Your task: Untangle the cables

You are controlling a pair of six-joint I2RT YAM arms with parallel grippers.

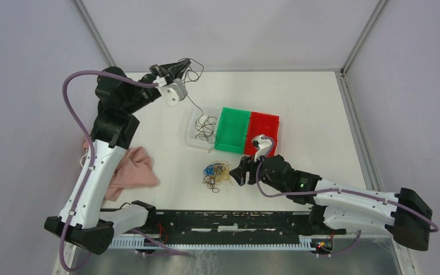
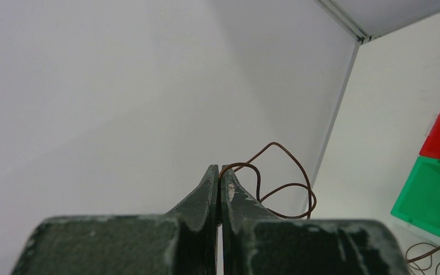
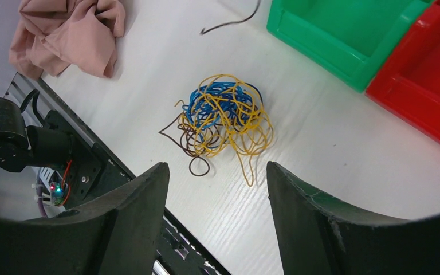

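item: left gripper (image 2: 220,175), raised at the far left corner, fingers pressed together and pinching one brown strand (image 2: 274,143); the strand loops out past the tips and, seen from above, appears to trail down toward the clear tray (image 1: 193,130), where more dark strands lie. item: right gripper (image 3: 217,169), low over the table (image 1: 309,103) near the front, fingers spread wide with nothing between them. item: the tangle of cables (image 3: 223,114), blue, yellow and brown strands in one clump on the bare table, between the front rail and the green bin (image 1: 233,129), with the red bin (image 1: 263,129) beside that. item: pink cloth (image 1: 132,172), off to the left, apart from the clump. relation you should work from: the clump lies straight ahead of the right fingers and just beyond their tips, roughly in line with the gap. it is near round, with no clear long axis, though a loose yellow end points back toward the fingers and the brown loops sit on the rail side. your right arm is much the nearer; the left is well apart and occupied. a short reach forward and down looks like all that is needed.
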